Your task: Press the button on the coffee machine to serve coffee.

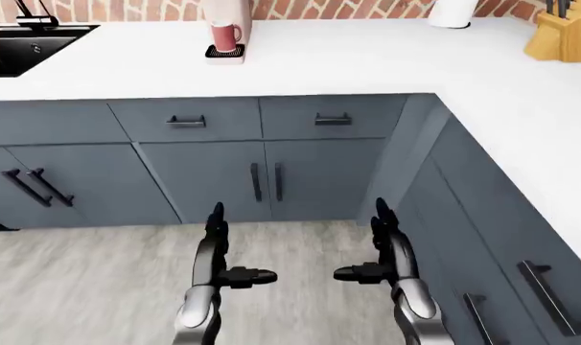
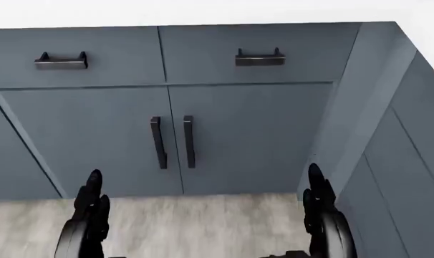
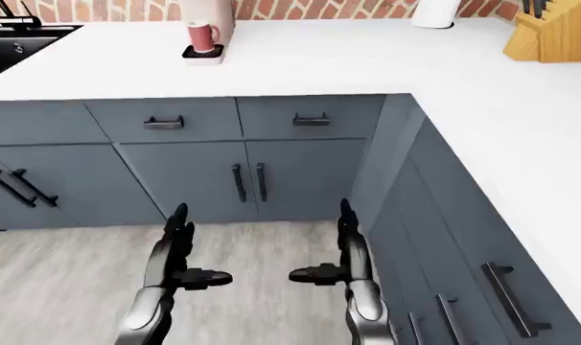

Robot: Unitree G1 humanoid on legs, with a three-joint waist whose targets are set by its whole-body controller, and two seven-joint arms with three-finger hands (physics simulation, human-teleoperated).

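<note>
Coffee machine (image 1: 227, 21) was seen at top centre-left of the left-eye view, on the white counter (image 1: 367, 57), cut off by the frame edge; button not visible. A red mug (image 1: 225, 36) was seated on its drip tray. Left hand (image 1: 217, 248) and right hand (image 1: 386, 248) were held low over the wood floor (image 1: 89, 280), fingers straight and together, nothing gripped, well apart from the machine. Sink (image 1: 27, 47) was noted upper left, knife block (image 1: 564, 32) upper right, grey cabinets (image 1: 262, 172) below the counter.
</note>
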